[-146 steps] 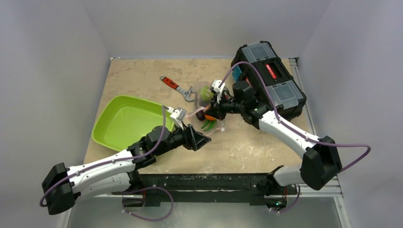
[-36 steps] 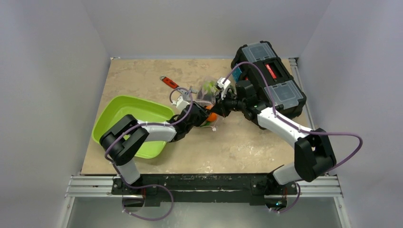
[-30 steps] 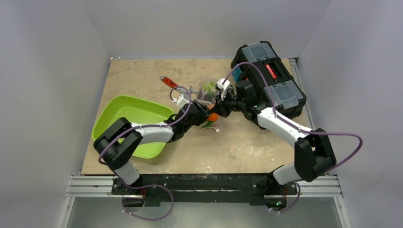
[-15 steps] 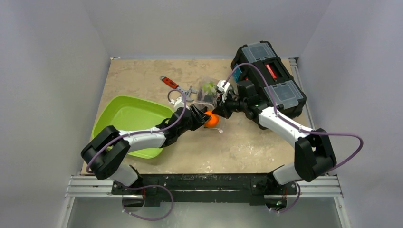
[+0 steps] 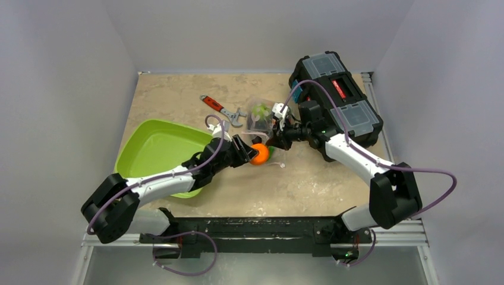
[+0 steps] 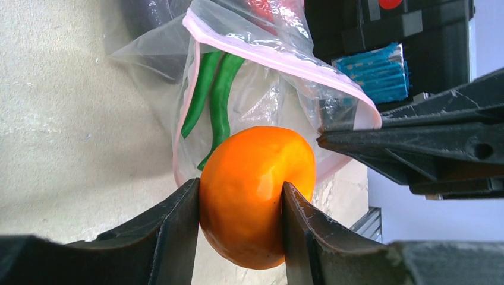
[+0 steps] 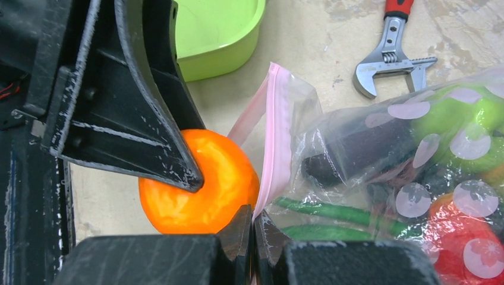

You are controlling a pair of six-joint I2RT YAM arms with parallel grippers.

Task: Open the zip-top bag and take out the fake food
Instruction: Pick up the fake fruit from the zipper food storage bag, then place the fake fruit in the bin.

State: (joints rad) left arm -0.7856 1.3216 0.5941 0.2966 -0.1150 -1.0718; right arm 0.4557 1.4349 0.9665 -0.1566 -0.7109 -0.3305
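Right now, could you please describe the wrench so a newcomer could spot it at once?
Start at the green tray on the left. Just beyond its far right corner lies the wrench, flat beside the zip-top bag. It alone has a red handle and silver metal head.

The left arm (image 5: 160, 181) stretches low from the table's (image 5: 172, 95) near-left corner toward its middle, with the left gripper (image 5: 255, 153) clamped on the orange fruit (image 6: 255, 190). The right arm (image 5: 356, 160) folds inward from the right edge, and the right gripper (image 7: 252, 228) is pinched tight on the zip-top bag (image 7: 333, 127).
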